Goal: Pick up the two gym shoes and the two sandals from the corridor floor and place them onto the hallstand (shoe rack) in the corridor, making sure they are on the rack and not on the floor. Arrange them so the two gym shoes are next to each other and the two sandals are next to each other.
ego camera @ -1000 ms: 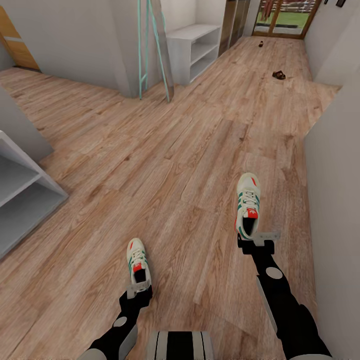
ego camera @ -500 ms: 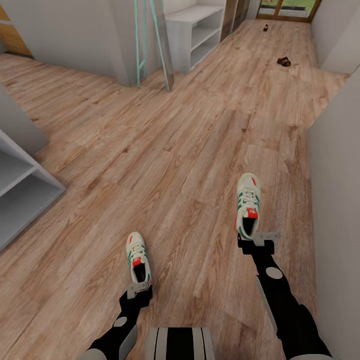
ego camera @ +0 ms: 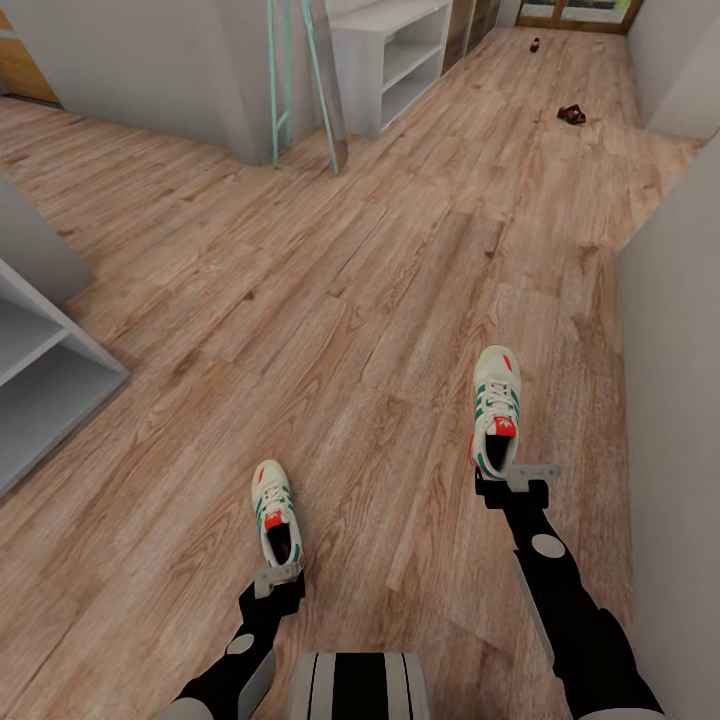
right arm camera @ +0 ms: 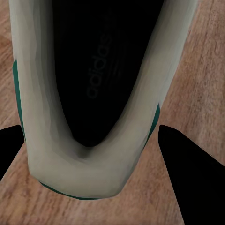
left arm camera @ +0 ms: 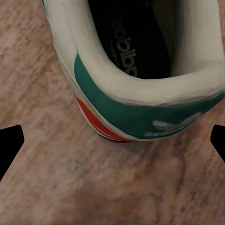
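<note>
Forward and down leans the torso; the right gripper stays clamped on a light, soft-collared cream-white sneaker's heel.

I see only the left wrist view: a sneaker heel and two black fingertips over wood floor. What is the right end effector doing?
Observer: In the head view, the right end effector closes on the heel of the other gym shoe.
Operator: Where are the sandals?
Observer: Far down the corridor floor: one sandal near the right wall, the second sandal beyond it.
Operator: Any rack nearby?
Observer: A white shelf unit stands past the teal ladder.
</note>
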{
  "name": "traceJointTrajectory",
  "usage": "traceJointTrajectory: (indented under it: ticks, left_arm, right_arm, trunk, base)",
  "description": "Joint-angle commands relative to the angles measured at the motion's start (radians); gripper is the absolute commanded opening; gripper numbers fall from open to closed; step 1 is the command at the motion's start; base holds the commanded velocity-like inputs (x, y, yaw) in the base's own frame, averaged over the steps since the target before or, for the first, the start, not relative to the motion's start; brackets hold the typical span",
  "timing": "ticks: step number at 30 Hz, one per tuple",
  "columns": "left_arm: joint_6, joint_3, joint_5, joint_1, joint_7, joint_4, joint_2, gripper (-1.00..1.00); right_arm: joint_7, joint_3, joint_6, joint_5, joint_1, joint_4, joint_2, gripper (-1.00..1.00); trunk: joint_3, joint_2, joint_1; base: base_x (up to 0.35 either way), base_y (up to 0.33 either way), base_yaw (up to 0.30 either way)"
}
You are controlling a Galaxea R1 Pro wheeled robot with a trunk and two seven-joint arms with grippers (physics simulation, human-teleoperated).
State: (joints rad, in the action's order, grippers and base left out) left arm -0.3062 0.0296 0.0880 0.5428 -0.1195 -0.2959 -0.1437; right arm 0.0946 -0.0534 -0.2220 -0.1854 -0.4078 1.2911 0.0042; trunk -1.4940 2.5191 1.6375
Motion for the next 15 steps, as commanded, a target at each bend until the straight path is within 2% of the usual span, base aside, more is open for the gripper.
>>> traceJointTrajectory:
  ticks: [1, 15]
  left_arm:
    - [-0.004, 0.003, 0.007, 0.000, 0.002, 0.001, -0.001, 1.00]
    - [-0.005, 0.003, 0.007, -0.001, 0.002, 0.000, -0.001, 1.00]
  right_arm:
    - [0.001, 0.000, -0.007, -0.009, 0.000, 0.001, 0.000, -1.00]
    - [0.001, 0.000, -0.007, -0.009, 0.000, 0.002, 0.000, -1.00]
  trunk:
    - [-0.001, 0.000, 0.000]
    - [-0.001, 0.000, 0.000]
  base:
    - [0.000, 0.000, 0.000]
    - [0.030, 0.000, 0.000]
